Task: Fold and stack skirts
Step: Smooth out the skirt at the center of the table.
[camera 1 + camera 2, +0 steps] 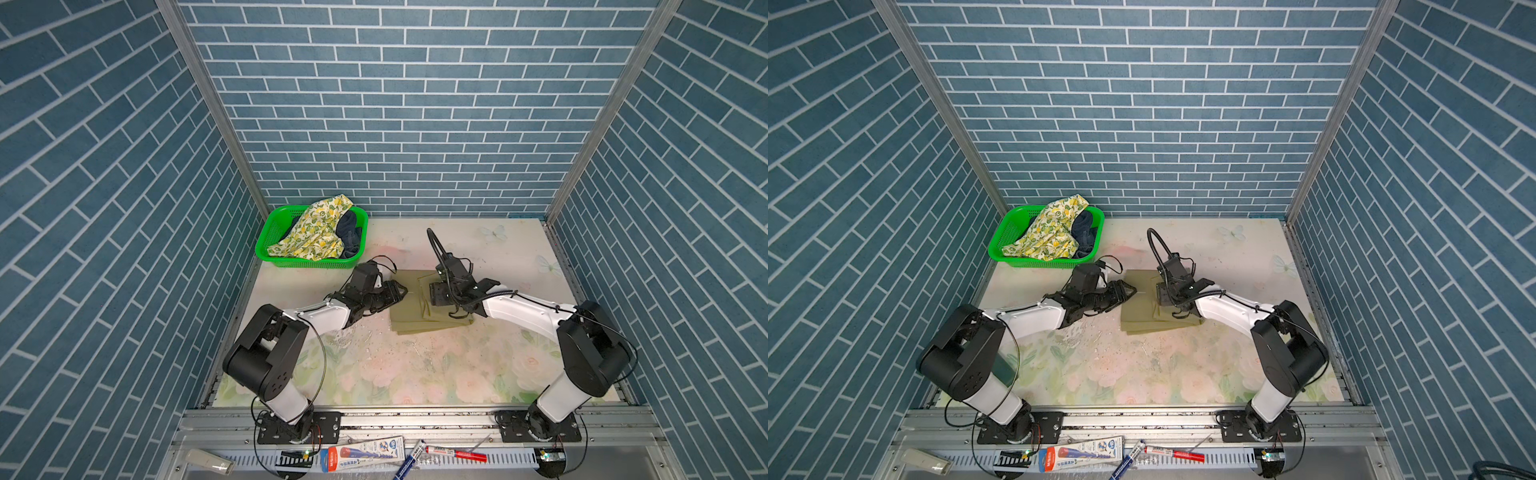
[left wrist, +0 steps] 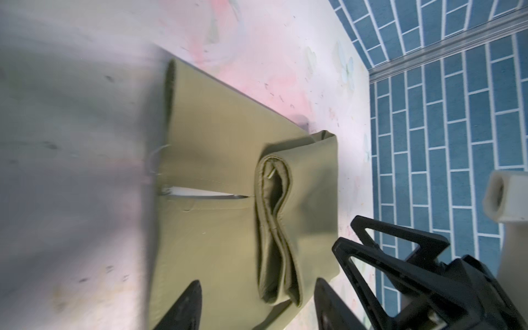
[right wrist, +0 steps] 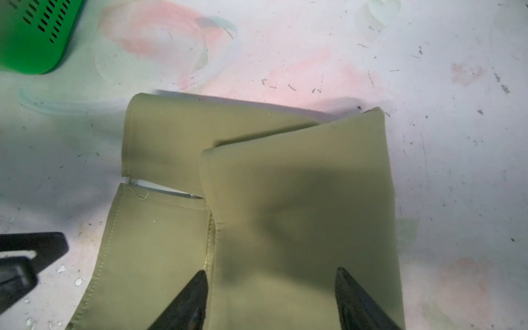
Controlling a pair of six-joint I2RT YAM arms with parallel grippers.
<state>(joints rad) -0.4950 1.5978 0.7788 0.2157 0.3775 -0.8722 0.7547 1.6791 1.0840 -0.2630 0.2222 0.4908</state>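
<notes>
The olive skirt (image 1: 409, 318) lay on the desk (image 1: 457, 365), doubled over on itself; my left claw (image 2: 257, 281) and right claw (image 3: 271, 270) gaped.

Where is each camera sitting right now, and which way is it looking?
Top views: high over the front edge, looking down toward the back wall; left arm and right arm whole, table, basket, khaki skirt.
Left wrist: on the left arm, looking across the skirt toward a wall corner; open tips of the left gripper, plus the right gripper.
Right wrist: on the right arm, looking down at the skirt, basket beyond; its own open tips, the left gripper at the edge.
Shared: both wrist views show the skirt's slit and folded flap.
</notes>
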